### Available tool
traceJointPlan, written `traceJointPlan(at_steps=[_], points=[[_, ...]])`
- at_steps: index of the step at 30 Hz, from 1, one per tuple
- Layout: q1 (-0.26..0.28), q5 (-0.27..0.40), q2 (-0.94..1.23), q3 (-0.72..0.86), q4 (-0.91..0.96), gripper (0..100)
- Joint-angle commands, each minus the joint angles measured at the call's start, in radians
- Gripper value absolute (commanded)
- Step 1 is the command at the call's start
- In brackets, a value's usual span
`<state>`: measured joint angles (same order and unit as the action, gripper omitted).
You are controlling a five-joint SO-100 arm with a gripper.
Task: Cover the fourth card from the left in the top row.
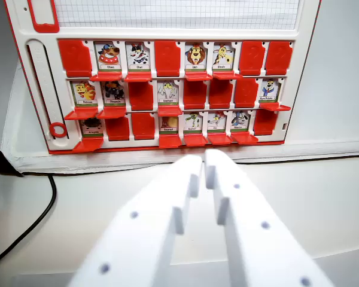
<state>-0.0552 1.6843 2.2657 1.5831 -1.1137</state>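
red plastic makes up the game board [167,143], which is stood at the far side of the pale counter [323,197], with three rows of small flip frames across it. in the top row, counted from the wrist view's left, a covered red slot [75,58] is seen first, then an open card with a dog-like face [108,55], then an open cow-like card [138,55], and then a plain red panel [167,58]. that fourth position therefore appears to be covered already, if every slot is counted; this is offered as a judgement, since the task wording may count only open cards. if only open cards are counted, the fourth would be the giraffe-like card [222,57], just beyond the lion card [195,56], and that one is seen still open with its red flap [226,75] lying down in front. the white tool [204,164] is seen low in the middle of the view, well short of the board and touching none of its frames; its two fingers are nearly closed, with only a thin gap between the tips, and nothing is held. a black cable [33,224] is seen on the counter at the wrist view's left. whichever count is meant, no contact with the top row is being made at this moment, so any flipping that remains has not yet been begun.
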Motion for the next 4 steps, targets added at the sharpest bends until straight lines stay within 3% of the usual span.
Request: traceJointPlan(at_steps=[1, 4], points=[[0.002, -0.005, 0.023, -0.006, 0.041, 0], [0.002, -0.011, 0.023, -0.002, 0.044, 0]])
